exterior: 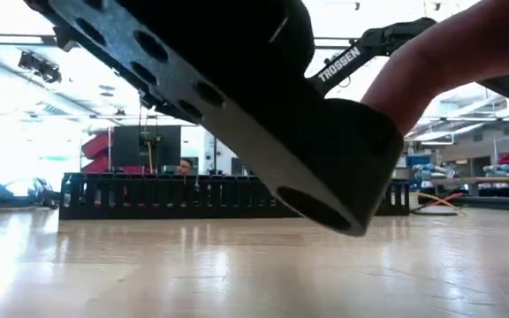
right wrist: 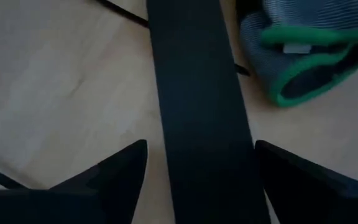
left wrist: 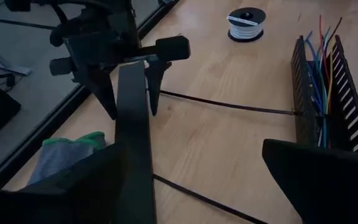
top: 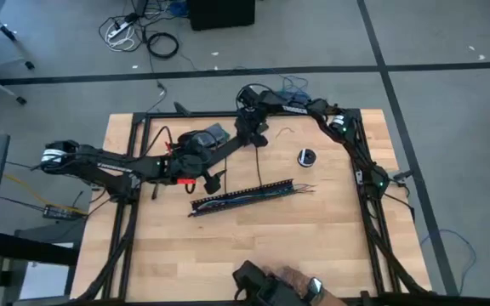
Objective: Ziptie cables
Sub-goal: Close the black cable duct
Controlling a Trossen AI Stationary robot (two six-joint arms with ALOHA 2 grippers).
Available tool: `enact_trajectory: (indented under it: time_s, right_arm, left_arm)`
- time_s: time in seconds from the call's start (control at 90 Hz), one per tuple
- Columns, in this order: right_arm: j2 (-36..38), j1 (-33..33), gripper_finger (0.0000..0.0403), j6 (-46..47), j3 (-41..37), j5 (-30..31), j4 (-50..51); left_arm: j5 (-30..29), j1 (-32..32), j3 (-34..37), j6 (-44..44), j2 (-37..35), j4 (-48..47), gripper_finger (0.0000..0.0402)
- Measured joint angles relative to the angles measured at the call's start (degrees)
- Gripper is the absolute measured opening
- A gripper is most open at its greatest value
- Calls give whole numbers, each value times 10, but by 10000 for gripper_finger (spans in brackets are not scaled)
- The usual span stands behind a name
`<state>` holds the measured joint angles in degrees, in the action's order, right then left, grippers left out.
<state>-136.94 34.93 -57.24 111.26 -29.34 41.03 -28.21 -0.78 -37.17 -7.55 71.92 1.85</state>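
The cables (left wrist: 321,74), thin coloured wires, lie inside the black slotted channel (top: 245,195), which stands on the table; their ends (top: 304,189) stick out of its right end. Two zipties lie flat on the wood, one (left wrist: 229,104) reaching the channel, the other (left wrist: 197,199) nearer. A flat black strip (left wrist: 134,143) runs between my grippers. My right gripper (right wrist: 201,144) is open, pointing down, its fingers either side of the strip's far end. My left gripper (left wrist: 191,149) is wide open, with the strip beside one finger. My right gripper comes at the strip's far end (left wrist: 132,81) from above, its fingers across the strip's width; whether they touch its edges I cannot tell. My left gripper has the strip's near part (left wrist: 135,186) against one finger (left wrist: 92,186); whether they touch I cannot tell.
A grey glove with a green cuff (right wrist: 303,56) lies beside the strip. A small wire spool (top: 306,157) and a curled wire scrap (top: 286,132) sit far right. A person's hand (top: 292,279) holds a black object (exterior: 237,97) at the near edge, blocking much of the low view.
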Motion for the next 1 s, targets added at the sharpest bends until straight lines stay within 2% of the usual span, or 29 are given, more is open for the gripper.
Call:
enact_trajectory:
  time_s: [0.289,0.789,1.0]
  right_arm:
    - [0,0,298,19,0,11,3]
    - [-1,0,348,12,0,15,-16]
    - [-1,1,354,11,0,10,-14]
  left_arm:
    - [0,0,0,-2,0,0,364]
    - [0,0,0,-2,0,0,364]
    - [0,0,0,-2,0,0,364]
